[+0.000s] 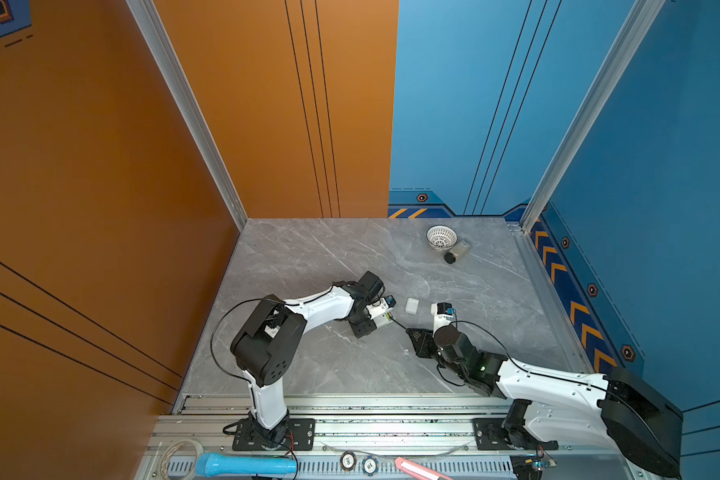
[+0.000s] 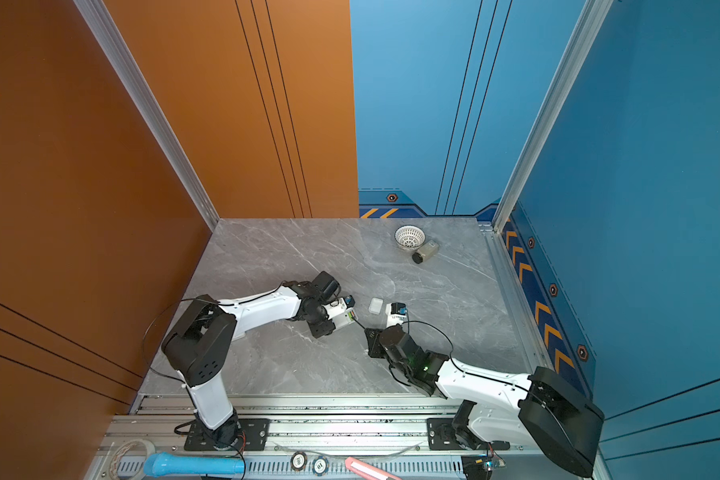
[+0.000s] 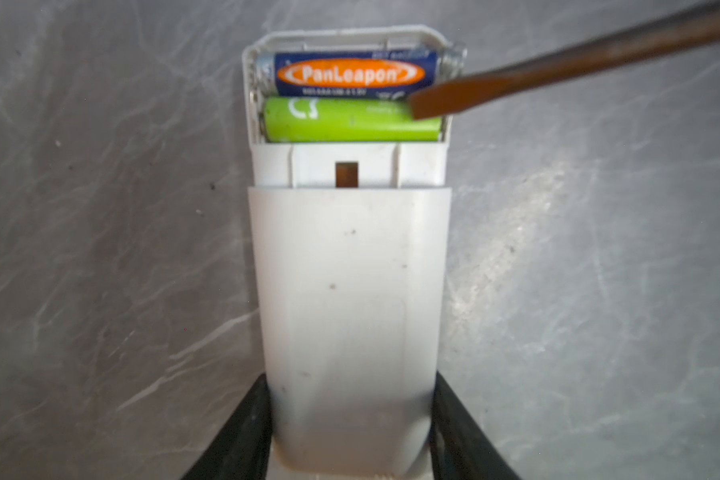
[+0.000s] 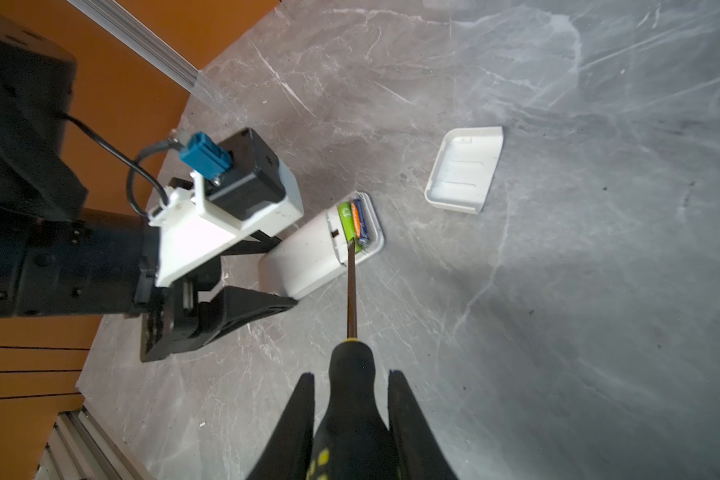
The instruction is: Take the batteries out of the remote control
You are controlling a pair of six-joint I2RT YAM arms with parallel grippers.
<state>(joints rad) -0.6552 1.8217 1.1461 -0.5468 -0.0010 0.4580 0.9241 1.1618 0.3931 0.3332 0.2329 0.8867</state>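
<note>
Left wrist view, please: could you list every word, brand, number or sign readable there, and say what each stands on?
"PanLeapon": white letters in an orange oval on the blue battery.
Small print around that oval: too blurred to read.
On the green battery: a white curled mark and faint print, not readable.
On the remote control and the screwdriver: no text visible.
</note>
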